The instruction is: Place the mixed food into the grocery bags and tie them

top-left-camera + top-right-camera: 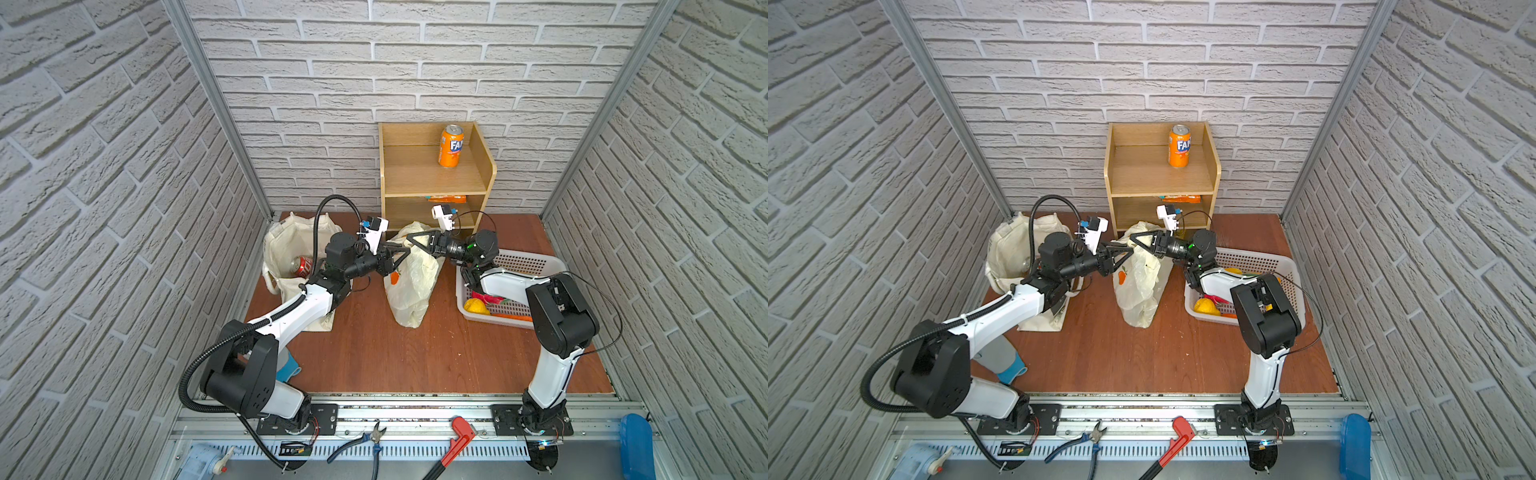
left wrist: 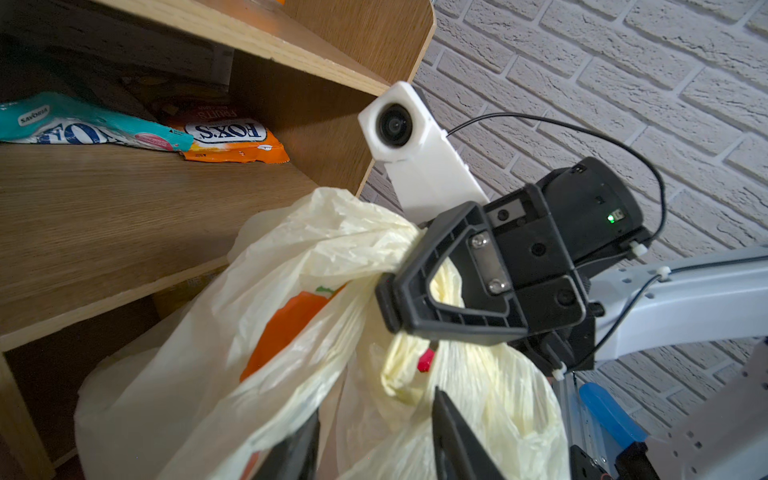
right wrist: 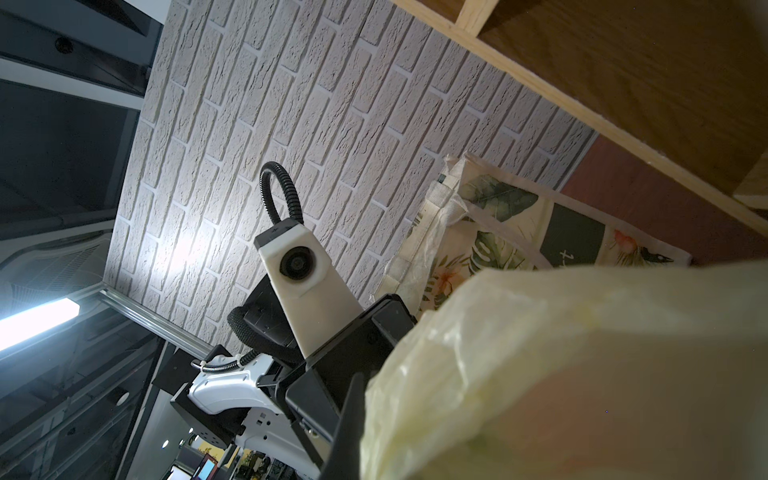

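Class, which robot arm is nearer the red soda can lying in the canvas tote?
Left. The left arm reaches across the tote right beside the red soda can; the right arm is over the white basket, beyond the plastic bag.

Both arms reached in toward the middle, elbows up, forearms angled inward: left arm [image 1: 299,311], right arm [image 1: 509,286]. Wrists were roughly level, and the pincers pointed at each other with tips near. Left pincer [image 1: 403,254] had its jaws apart. Right pincer [image 2: 388,297] was closed tight, pinching the gathered neck of the plastic bag [image 2: 332,249].
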Tool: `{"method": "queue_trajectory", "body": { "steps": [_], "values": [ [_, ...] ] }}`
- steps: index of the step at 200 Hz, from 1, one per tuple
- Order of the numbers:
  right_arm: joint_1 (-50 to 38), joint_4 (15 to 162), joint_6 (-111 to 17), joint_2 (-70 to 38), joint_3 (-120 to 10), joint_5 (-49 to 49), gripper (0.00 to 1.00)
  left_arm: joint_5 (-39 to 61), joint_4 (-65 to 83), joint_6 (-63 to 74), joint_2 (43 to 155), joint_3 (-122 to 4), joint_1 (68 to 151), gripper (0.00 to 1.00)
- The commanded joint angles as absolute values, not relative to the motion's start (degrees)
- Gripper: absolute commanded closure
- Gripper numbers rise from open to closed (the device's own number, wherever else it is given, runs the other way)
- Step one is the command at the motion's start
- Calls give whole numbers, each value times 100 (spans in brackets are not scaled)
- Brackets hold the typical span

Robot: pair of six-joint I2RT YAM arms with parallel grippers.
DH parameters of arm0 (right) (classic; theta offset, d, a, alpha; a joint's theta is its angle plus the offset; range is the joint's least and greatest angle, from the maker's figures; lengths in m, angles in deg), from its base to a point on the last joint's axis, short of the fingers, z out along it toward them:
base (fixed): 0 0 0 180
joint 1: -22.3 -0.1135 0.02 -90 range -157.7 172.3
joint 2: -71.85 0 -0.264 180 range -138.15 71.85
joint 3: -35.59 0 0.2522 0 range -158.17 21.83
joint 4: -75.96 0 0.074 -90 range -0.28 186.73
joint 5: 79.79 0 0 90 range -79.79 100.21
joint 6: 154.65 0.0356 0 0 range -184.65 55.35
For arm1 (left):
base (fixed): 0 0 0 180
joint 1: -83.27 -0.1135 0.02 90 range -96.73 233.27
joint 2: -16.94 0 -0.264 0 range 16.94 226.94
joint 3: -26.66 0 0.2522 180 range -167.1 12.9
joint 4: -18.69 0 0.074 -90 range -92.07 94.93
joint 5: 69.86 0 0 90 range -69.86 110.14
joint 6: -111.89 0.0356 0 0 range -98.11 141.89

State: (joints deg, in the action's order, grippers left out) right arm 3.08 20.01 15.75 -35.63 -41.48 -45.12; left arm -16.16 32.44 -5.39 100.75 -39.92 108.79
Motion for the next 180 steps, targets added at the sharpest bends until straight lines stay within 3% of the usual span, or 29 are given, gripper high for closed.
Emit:
{"method": "queue_trajectory", "body": {
  "steps": [1,77,154,180],
  "values": [
    [330,1561,1610,-3573,-4136,-4500,94,-1686,3742,-605,10165,-4176,10876,55],
    [326,1472,1668,-3639,-4128,-4507,94,-1673,4118,-793,10232,-4237,10882,54],
    [336,1414,1704,-3650,-4096,-4509,94,-1792,4315,-931,10430,-4345,10876,69],
    [340,1418,1703,-3646,-4092,-4509,94,-1826,4376,-966,10428,-4327,10876,80]
  ]
}}
